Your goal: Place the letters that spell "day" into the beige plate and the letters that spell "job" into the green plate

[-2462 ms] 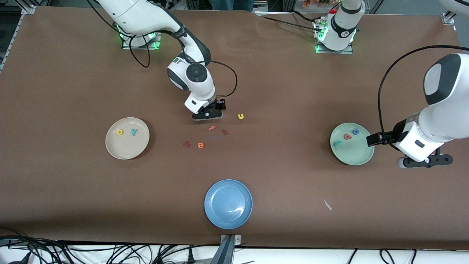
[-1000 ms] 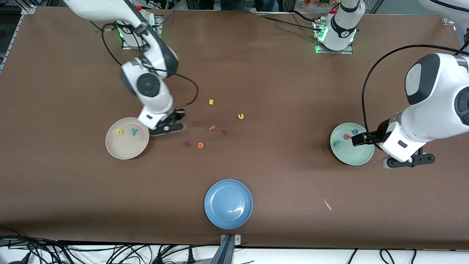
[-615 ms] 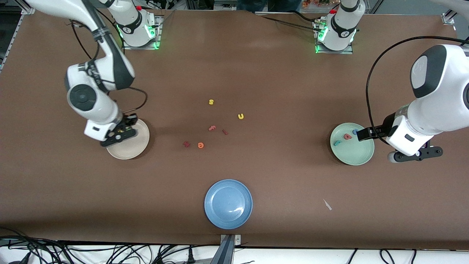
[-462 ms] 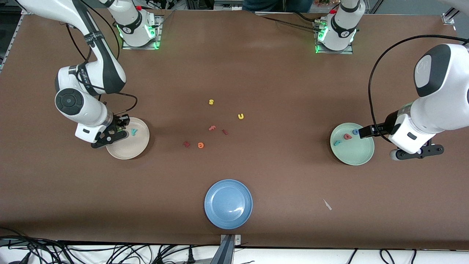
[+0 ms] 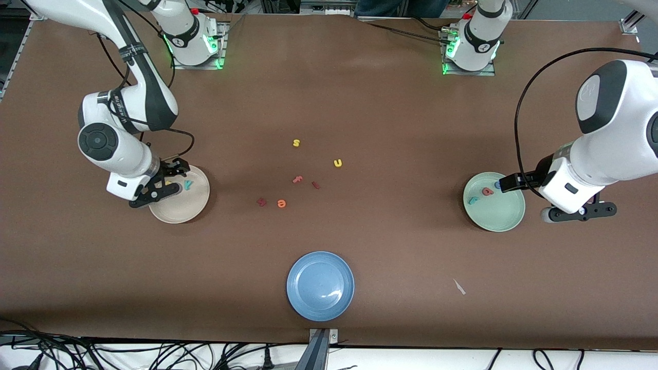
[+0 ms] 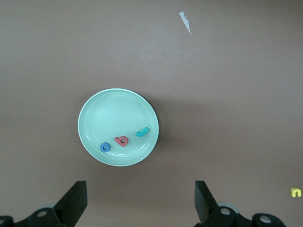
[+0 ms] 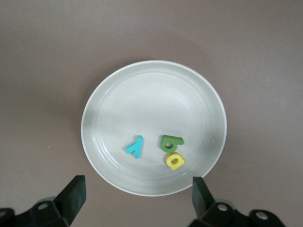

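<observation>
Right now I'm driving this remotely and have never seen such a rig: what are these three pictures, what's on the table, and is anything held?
Two white robot arms stand at a brown table. The wide picture looks down from a high camera facing them; the other two come from cameras on each wrist, looking straight down past its own fingers.

The right gripper hangs open over the beige plate, holding nothing. In that plate lie a teal "y", a dark green letter and a yellow letter, the last two touching.

The left gripper waits open and empty over the green plate, which holds a blue "o", a red-pink letter and a teal hook.

Spare letters lie mid-table, and a blue plate sits nearer the front camera.
</observation>
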`<state>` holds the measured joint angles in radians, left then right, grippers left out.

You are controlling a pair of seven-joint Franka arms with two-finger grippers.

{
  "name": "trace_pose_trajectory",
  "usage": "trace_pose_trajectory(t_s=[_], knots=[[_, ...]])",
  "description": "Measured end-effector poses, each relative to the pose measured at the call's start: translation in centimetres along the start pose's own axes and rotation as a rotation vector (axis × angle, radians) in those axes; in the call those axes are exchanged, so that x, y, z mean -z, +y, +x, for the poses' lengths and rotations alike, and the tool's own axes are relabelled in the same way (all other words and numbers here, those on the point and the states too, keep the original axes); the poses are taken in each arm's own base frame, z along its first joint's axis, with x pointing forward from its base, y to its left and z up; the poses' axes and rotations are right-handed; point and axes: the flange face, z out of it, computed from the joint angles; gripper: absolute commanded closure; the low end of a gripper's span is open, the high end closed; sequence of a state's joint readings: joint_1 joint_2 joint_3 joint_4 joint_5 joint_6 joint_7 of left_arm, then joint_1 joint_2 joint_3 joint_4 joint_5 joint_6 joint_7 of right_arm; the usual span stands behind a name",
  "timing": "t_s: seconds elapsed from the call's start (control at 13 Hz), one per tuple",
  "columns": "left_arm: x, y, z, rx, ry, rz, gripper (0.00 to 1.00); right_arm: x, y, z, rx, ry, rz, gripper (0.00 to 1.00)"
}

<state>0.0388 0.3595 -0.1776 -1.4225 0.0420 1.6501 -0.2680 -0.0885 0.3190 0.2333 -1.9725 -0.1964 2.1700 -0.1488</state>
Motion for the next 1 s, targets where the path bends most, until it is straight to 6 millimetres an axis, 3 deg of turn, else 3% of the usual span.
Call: trace_pose_trajectory(t_s=[0.23,0.46,0.69,1.0], knots=[[0.0,0.1,0.0,-0.003,0.0,-0.001,0.0,2.7,2.3,0.4,-0.087,0.05,0.045,0.01],[0.0,-0.3,0.1,0.001,0.001,-0.002,0.08,8.3,2.2,0.0,-0.176,0.038,0.1,0.01],[-0.1,-0.6,0.1,-0.128,-0.008,-0.001,0.0,14.4,2.3,-0.7,-0.191,0.022,0.098,0.01],[-0.2,-0.8,-0.1,-0.076,-0.021,0.002,0.01,18.9,2.3,-2.7,-0.206,0.017,0.075,0.01]])
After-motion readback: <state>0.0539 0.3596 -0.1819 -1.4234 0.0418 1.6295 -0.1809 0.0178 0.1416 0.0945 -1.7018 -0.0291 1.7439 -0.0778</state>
